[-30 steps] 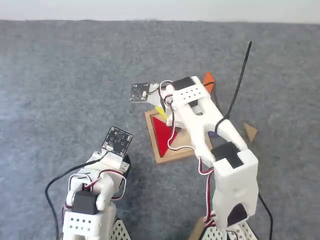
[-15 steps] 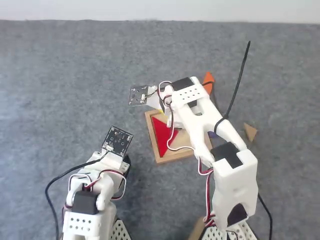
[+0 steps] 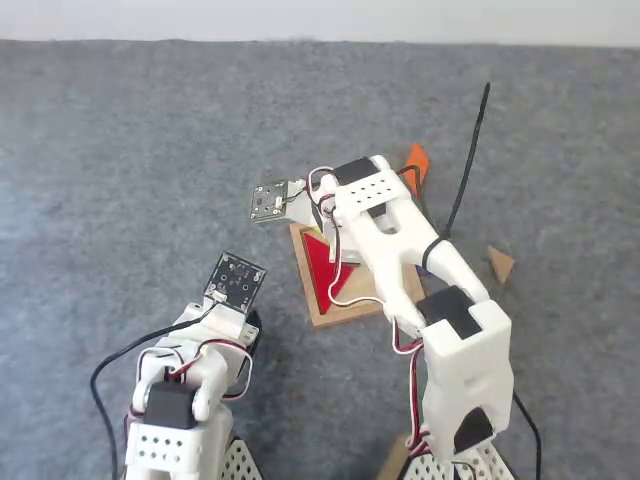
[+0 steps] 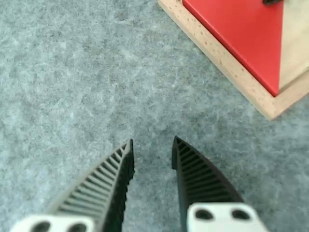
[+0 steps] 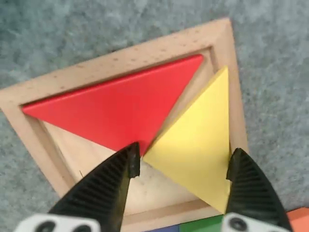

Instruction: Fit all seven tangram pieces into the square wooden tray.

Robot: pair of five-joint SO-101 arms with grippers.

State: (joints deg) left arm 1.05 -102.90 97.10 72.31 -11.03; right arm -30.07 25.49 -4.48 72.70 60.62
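The yellow triangle (image 5: 198, 145) is over the tray (image 5: 120, 60), held in the right hand (image 5: 185, 154). This hand is spread to the triangle's width and grips it. The triangle's long edge runs along one tray wall, and its square corner points to the tray's middle, close to the red triangle (image 5: 120, 111). One finger stands by that corner and the other at the long edge, so they pinch across the piece. The left hand (image 4: 152, 150), slightly parted and empty, hovers over the grey surface (image 4: 58, 72) beside the tray, farther off.

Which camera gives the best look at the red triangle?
Right wrist view: the red triangle lies almost whole in the tray. The high view has the right arm covering part; the left wrist view crops it.
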